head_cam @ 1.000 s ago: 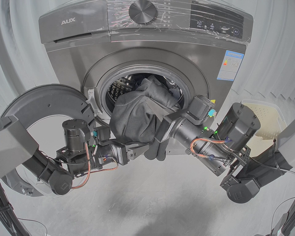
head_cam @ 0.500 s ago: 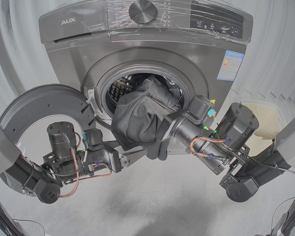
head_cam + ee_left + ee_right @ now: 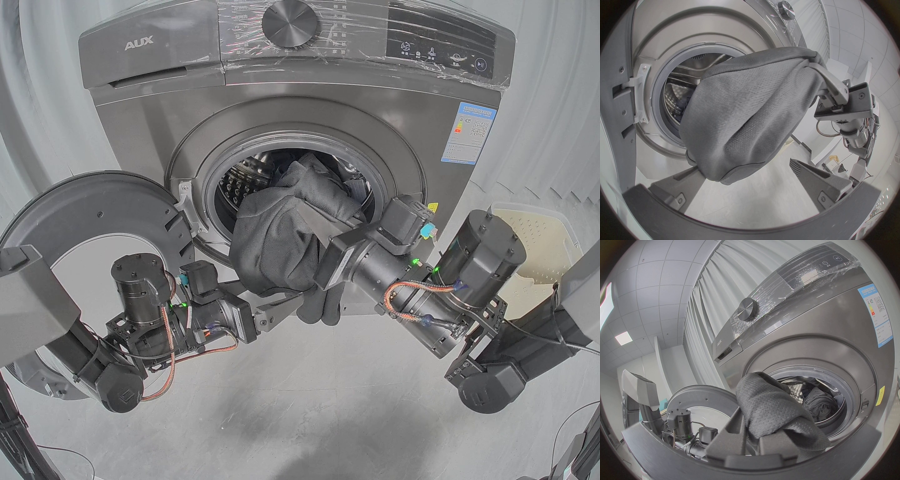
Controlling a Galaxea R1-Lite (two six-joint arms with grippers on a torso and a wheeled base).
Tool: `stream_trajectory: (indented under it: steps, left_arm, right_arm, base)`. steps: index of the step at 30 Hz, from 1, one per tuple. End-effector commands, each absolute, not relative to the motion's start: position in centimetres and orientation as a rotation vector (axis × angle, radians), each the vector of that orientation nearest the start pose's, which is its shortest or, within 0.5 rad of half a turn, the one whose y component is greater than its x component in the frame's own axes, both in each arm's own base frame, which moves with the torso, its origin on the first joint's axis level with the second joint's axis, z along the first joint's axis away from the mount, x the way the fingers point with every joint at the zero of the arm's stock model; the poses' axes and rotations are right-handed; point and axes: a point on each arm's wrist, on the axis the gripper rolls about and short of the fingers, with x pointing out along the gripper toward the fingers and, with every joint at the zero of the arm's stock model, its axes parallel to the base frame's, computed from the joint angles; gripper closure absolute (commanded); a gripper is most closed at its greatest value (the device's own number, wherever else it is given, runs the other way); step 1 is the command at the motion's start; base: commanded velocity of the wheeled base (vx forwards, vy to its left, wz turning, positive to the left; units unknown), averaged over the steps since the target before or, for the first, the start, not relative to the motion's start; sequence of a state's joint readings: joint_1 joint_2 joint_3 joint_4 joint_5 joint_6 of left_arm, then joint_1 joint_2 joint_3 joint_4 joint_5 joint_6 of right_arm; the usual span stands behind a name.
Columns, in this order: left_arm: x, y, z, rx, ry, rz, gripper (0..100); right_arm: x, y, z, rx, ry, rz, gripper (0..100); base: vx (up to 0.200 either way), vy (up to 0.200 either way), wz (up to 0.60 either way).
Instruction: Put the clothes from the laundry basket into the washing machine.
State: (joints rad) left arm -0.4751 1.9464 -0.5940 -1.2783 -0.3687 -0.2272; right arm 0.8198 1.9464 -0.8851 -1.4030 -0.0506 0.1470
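Note:
A dark grey garment (image 3: 275,237) hangs out of the washing machine (image 3: 287,112) through its round drum mouth, its upper part inside the opening. My right gripper (image 3: 315,222) is shut on the garment's right side at the mouth; in the right wrist view the cloth (image 3: 768,408) bunches over the closed fingers (image 3: 778,443). My left gripper (image 3: 281,309) stands open just below the garment's hanging lower edge (image 3: 725,175), with its fingers (image 3: 818,181) spread wide beneath the cloth. More dark clothing (image 3: 818,402) lies inside the drum.
The machine's round door (image 3: 94,212) is swung open to the left, close behind my left arm. A cream laundry basket (image 3: 544,250) stands on the floor to the right of the machine. Bare grey floor (image 3: 300,400) lies in front.
My left arm swung out to the left and lower, then came back part-way; its open gripper stayed under the garment. The right gripper and garment barely shifted.

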Motion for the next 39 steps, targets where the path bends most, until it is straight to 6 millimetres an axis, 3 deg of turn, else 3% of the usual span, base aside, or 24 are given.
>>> stream_trajectory:
  steps: [1,16,17,29,33,39]
  left_arm:
    - [29.1,-15.5,11.0,-0.208,0.186,-0.818,0]
    - [29.5,-16.2,11.6,-0.213,0.102,-0.821,0]
    - [29.4,-16.1,11.6,-0.213,0.093,-0.822,100]
    - [27.6,-15.5,12.1,-0.216,0.045,-0.83,100]
    - [25.9,-15.7,11.9,-0.211,0.018,-0.867,100]
    - [23.5,-16.3,13.5,-0.22,-0.015,-0.93,100]
  right_arm:
    - [24.4,26.2,19.7,0.287,-0.26,0.789,100]
    - [24.3,26.2,19.7,0.285,-0.257,0.79,100]
    - [24.3,26.2,19.7,0.286,-0.257,0.789,100]
    - [24.9,26.0,19.1,0.277,-0.244,0.776,100]
    - [24.9,26.2,18.7,0.274,-0.232,0.779,100]
    - [24.9,26.1,17.9,0.26,-0.202,0.775,100]
  base:
    - [0.0,0.0,0.0]
    - [0.0,0.0,0.0]
    - [0.0,0.0,0.0]
    - [0.0,0.0,0.0]
    - [0.0,0.0,0.0]
    - [0.0,0.0,0.0]
